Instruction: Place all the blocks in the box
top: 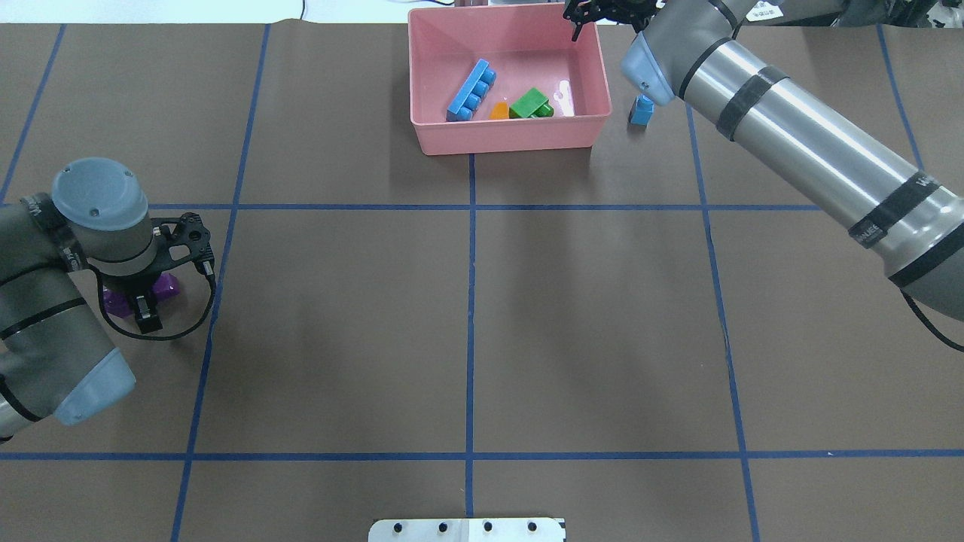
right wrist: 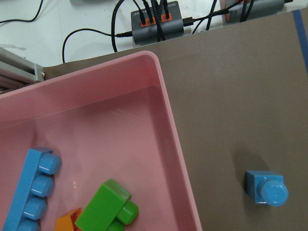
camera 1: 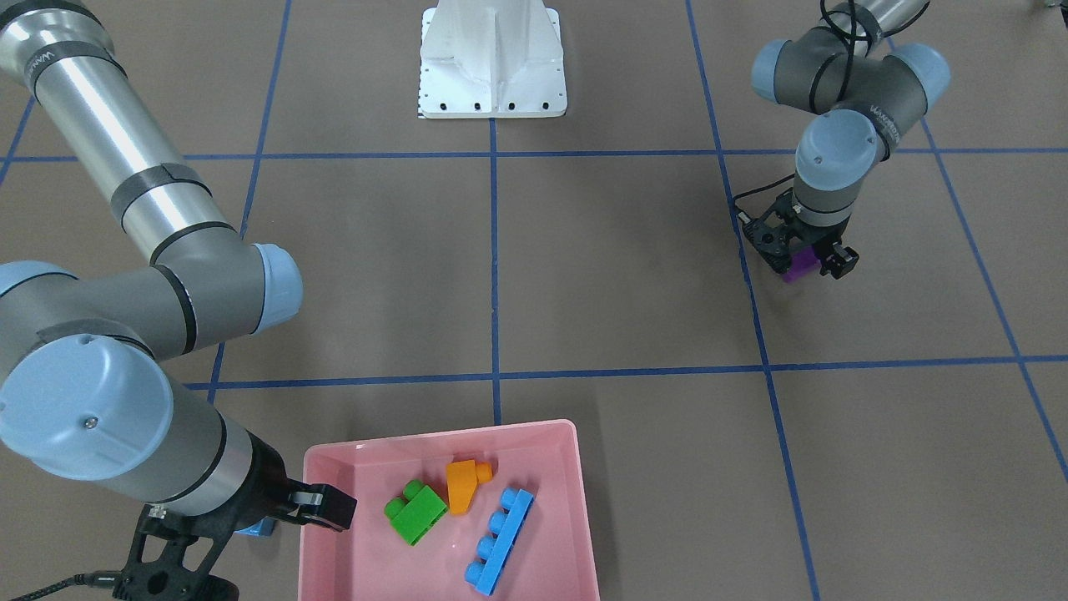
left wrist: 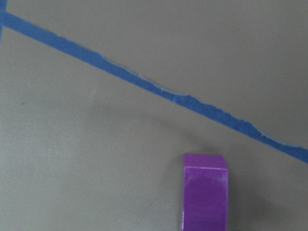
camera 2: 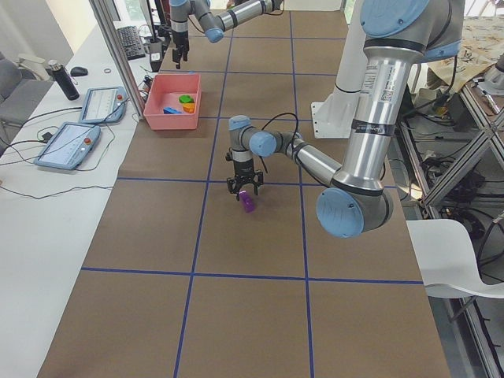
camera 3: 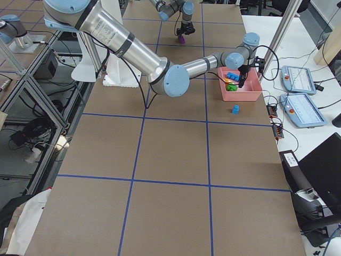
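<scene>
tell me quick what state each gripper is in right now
Left gripper: open, fingers either side of the purple block.
Right gripper: at the box rim; open.

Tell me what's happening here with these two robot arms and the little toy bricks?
The robot is gathering toy blocks into the pink box. Three lie inside: the green block, the orange block and the long light-blue block. The left gripper is down over the purple block, far from the box; it is still open. The right gripper hangs over the box's corner, with no block seen in it. The small blue block stands on the table just outside.
</scene>
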